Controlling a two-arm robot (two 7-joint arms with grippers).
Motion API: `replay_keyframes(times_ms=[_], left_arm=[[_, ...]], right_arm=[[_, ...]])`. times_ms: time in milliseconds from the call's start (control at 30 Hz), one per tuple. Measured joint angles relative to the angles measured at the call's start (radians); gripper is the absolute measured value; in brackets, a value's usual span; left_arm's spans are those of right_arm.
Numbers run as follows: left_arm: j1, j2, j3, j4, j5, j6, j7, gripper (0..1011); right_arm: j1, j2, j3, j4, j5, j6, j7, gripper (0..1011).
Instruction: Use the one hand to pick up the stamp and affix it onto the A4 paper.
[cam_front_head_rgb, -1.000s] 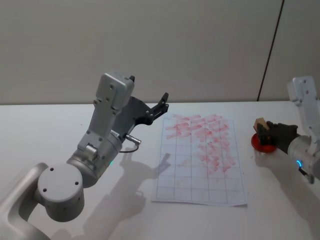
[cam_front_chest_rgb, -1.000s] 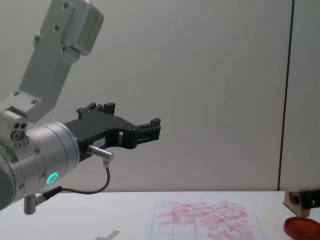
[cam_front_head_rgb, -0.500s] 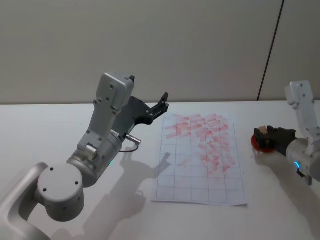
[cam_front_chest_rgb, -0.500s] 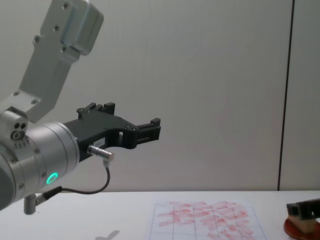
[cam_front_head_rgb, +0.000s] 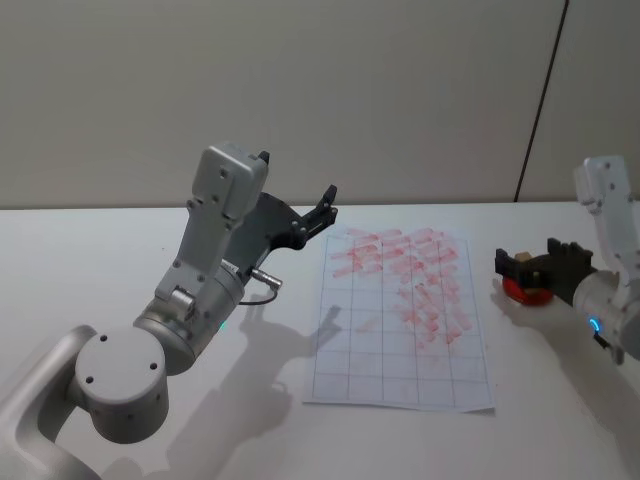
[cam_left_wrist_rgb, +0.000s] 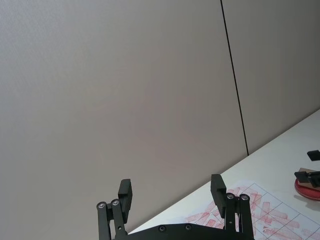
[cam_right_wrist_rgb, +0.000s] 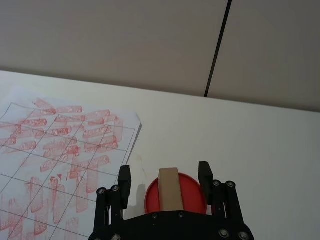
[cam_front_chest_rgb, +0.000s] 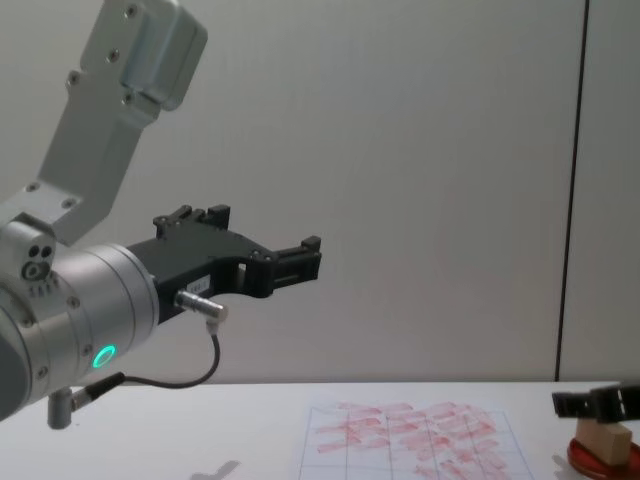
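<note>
- right claw (cam_front_head_rgb: 527, 268) at table's (cam_front_head_rgb: 120, 270) right side, fingers apart, straddling stamp (cam_right_wrist_rgb: 169, 188) without touching
- stamp stands on red dish (cam_right_wrist_rgb: 192, 192), just right of A4 paper (cam_front_head_rgb: 400, 320)
- left claw (cam_front_head_rgb: 325, 205) raised left of paper, fingers apart, empty
- right wrist view shows the gaps beside the stamp; head view hides stamp

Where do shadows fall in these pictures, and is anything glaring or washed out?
Head view: the left arm casts soft grey shadows on the table and the paper. Right wrist view: the stamp on the red dish shows no glare. Chest view: the wall is evenly lit.
</note>
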Motion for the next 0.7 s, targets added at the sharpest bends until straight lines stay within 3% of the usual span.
replay_keyframes(times_ms=[267,700], left_arm=[[0.0,0.0,0.0,0.0,0.0,0.0,0.0,1001],[0.0,0.0,0.0,0.0,0.0,0.0,0.0,1001]], right_arm=[[-0.023,0.01,0.005,-0.046,-0.014,-0.068,-0.009,1000],[-0.087,0.053,0.028,-0.128,-0.041,-0.23,-0.008,1001]])
